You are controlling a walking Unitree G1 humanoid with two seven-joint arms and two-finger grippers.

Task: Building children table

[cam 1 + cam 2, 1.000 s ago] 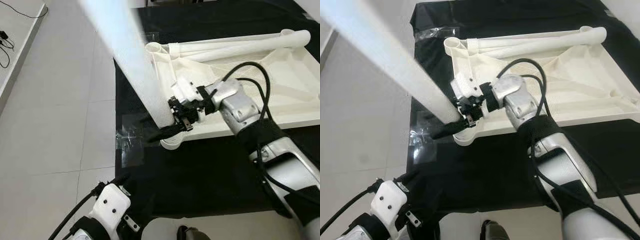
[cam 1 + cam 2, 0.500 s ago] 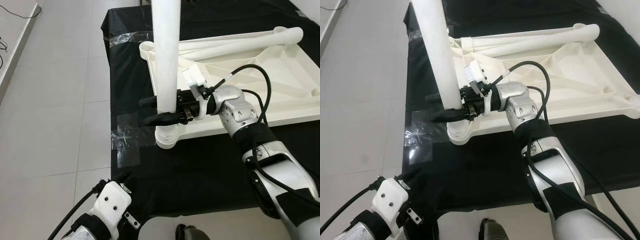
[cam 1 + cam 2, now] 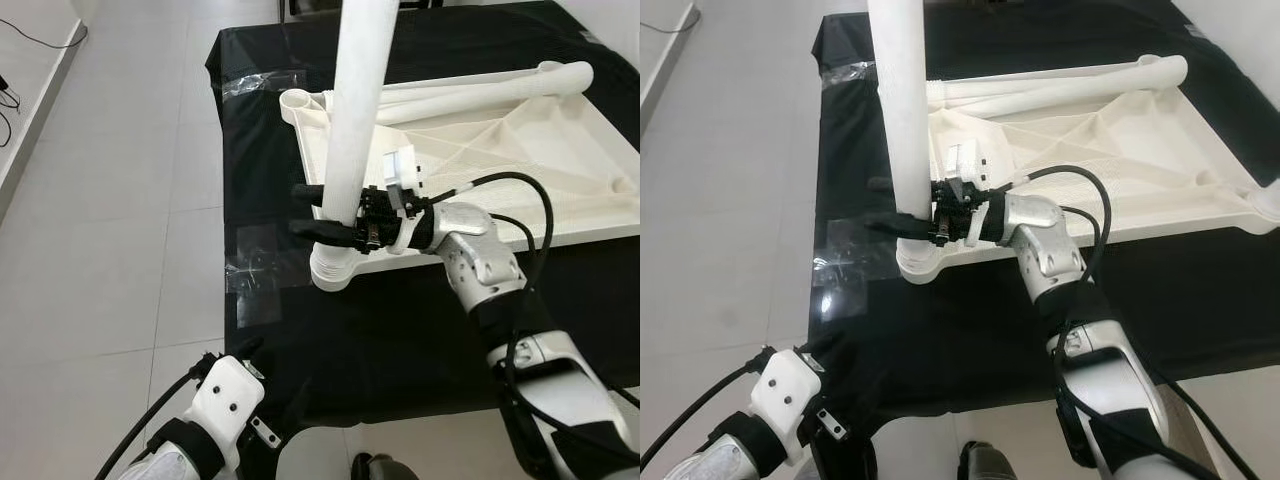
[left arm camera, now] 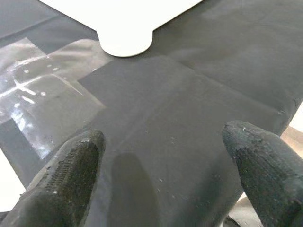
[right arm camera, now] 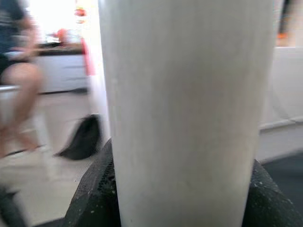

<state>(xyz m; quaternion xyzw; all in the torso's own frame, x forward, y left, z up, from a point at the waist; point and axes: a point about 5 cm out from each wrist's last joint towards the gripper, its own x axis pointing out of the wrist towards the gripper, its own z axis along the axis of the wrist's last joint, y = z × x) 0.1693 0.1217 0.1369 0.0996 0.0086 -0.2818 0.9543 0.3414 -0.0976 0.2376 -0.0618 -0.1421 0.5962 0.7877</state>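
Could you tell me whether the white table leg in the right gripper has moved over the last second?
Yes. The table leg, held by the right gripper, has swung from leaning left to nearly upright over the tabletop's corner socket.

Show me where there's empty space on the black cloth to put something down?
The black cloth is bare in the wide strip between the white tabletop and the robot. There's a narrower bare strip to the left of the tabletop, near the clear tape. It's crowded at the near-left corner socket, where the right gripper holds the white leg upright.
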